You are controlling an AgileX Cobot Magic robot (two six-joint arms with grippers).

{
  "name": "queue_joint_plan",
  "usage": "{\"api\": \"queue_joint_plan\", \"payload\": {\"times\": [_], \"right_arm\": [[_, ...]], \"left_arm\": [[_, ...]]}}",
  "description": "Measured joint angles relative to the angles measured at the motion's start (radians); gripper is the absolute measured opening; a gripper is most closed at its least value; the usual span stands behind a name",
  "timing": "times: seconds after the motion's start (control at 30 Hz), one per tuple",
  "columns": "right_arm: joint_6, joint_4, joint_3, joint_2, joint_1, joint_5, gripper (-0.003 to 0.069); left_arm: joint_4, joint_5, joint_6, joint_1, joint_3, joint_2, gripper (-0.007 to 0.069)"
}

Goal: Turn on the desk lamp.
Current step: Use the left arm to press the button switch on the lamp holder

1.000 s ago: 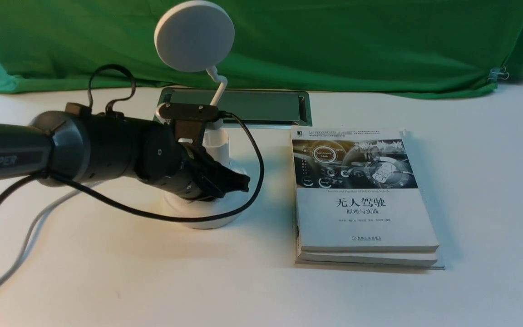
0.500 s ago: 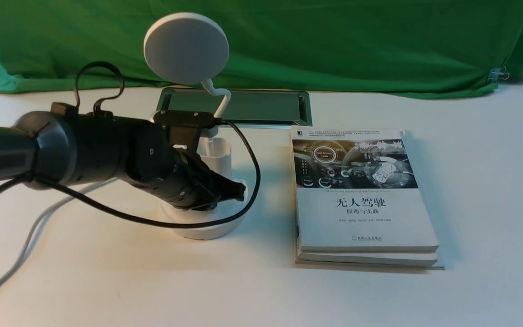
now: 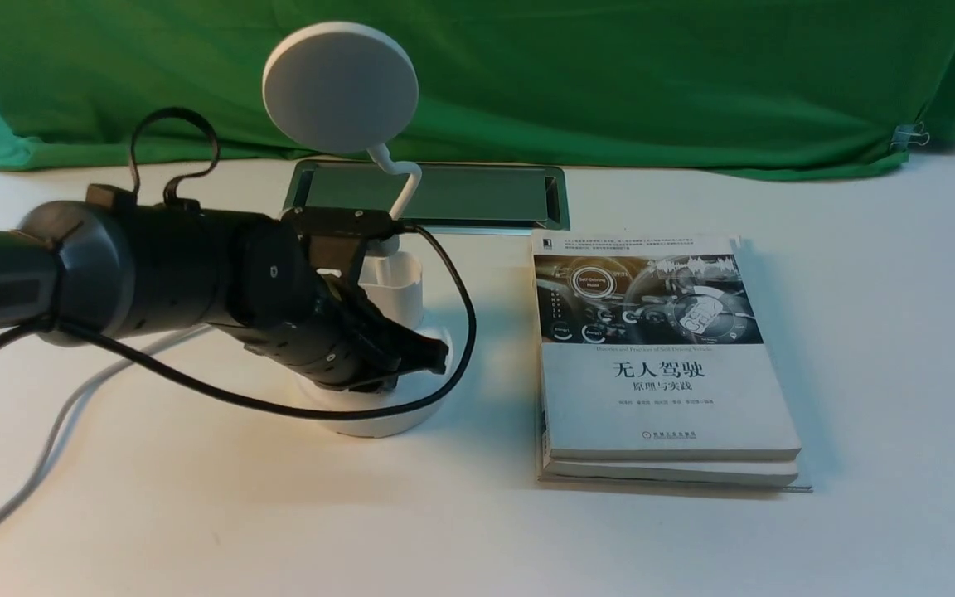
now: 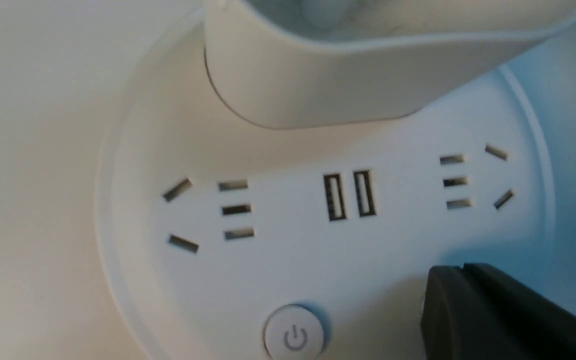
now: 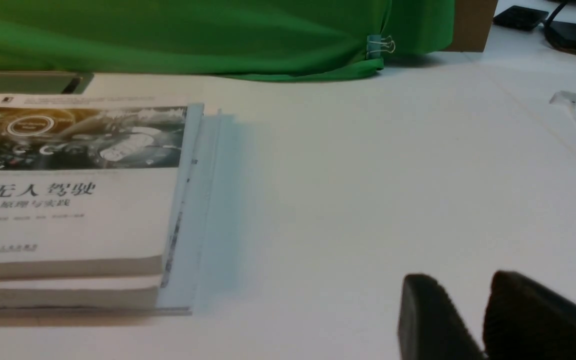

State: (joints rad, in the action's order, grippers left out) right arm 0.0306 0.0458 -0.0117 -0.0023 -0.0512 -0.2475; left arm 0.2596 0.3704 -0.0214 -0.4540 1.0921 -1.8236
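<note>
The left claw (image 3: 436,355), clenched on nothing, has shifted slightly over the desk lamp (image 3: 339,87) base directly beneath it; the power button (image 4: 294,334) sits just beside its tip, so pressing looks imminent.

A white table (image 3: 875,332) fills the room in front of me, its top smooth and evenly lit, with soft shadows only. Along the far edge a green cloth (image 3: 610,75) hangs as a backdrop, wrinkled, its hem spilling onto the table. A small metal clip (image 3: 908,135) pinches the cloth at the right end. Set into the table near the cloth is a metal-rimmed hatch (image 3: 461,195) with a dark lid. Past the cloth's right end, the right wrist view shows a brown panel (image 5: 470,25) and a dark device (image 5: 520,16) with a black cable (image 5: 568,35).
</note>
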Motion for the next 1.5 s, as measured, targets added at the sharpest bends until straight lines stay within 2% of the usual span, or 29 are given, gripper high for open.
{"api": "queue_joint_plan", "payload": {"times": [0.63, 0.93, 1.07, 1.17, 1.5], "right_arm": [[0.000, 0.000, 0.000, 0.000, 0.000, 0.000, 0.0241], [0.000, 0.000, 0.000, 0.000, 0.000, 0.000, 0.0241], [0.000, 0.000, 0.000, 0.000, 0.000, 0.000, 0.0241], [0.000, 0.000, 0.000, 0.000, 0.000, 0.000, 0.0241], [0.000, 0.000, 0.000, 0.000, 0.000, 0.000, 0.0241]], "left_arm": [[0.011, -0.024, 0.013, 0.000, 0.038, -0.084, 0.0021], [-0.001, -0.087, 0.021, 0.000, 0.054, -0.099, 0.0021], [-0.018, -0.048, 0.034, 0.000, 0.042, -0.051, 0.0021], [-0.029, 0.060, 0.042, 0.001, 0.012, 0.019, 0.0021], [-0.016, 0.112, 0.041, 0.000, -0.118, 0.223, 0.0021]]}}
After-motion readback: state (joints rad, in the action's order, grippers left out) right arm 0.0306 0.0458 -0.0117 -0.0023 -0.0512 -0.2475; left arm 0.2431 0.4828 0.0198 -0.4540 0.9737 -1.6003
